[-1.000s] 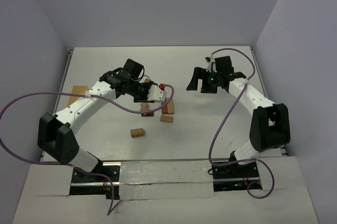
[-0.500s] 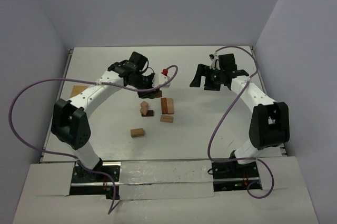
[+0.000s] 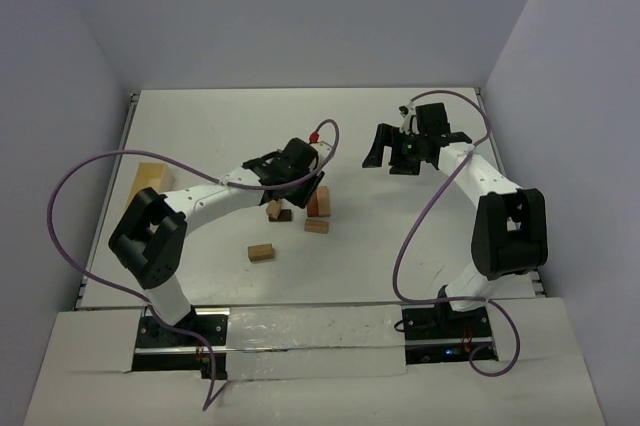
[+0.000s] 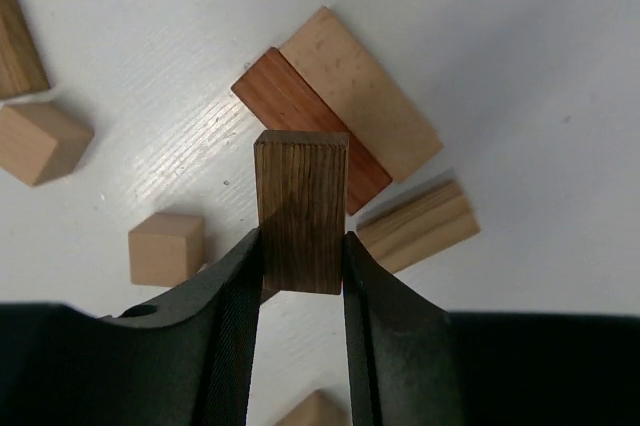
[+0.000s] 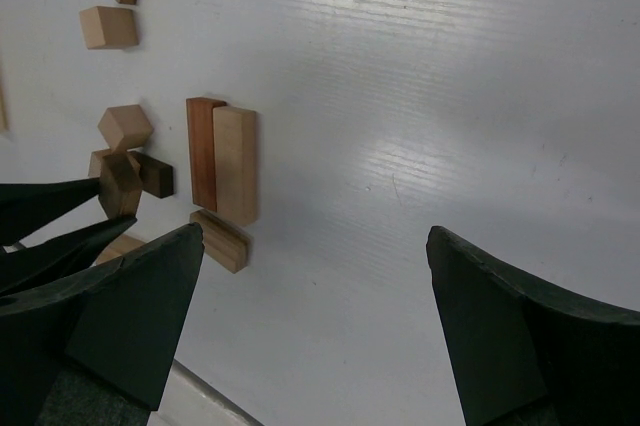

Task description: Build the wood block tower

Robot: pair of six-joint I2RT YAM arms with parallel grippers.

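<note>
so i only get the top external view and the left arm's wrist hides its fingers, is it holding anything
observer: yes, the left wrist view shows the left gripper clamped on a dark brown rectangular wooden block, gripped by its long sides.
operator: what's near its tip
observer: a reddish-brown flat wooden block and a tan flat wooden block lie side by side there, long edges touching.
operator: and the right gripper, carrying anything
observer: no, the right wrist view shows the right gripper wide open, with only bare table between its fingers.
</note>
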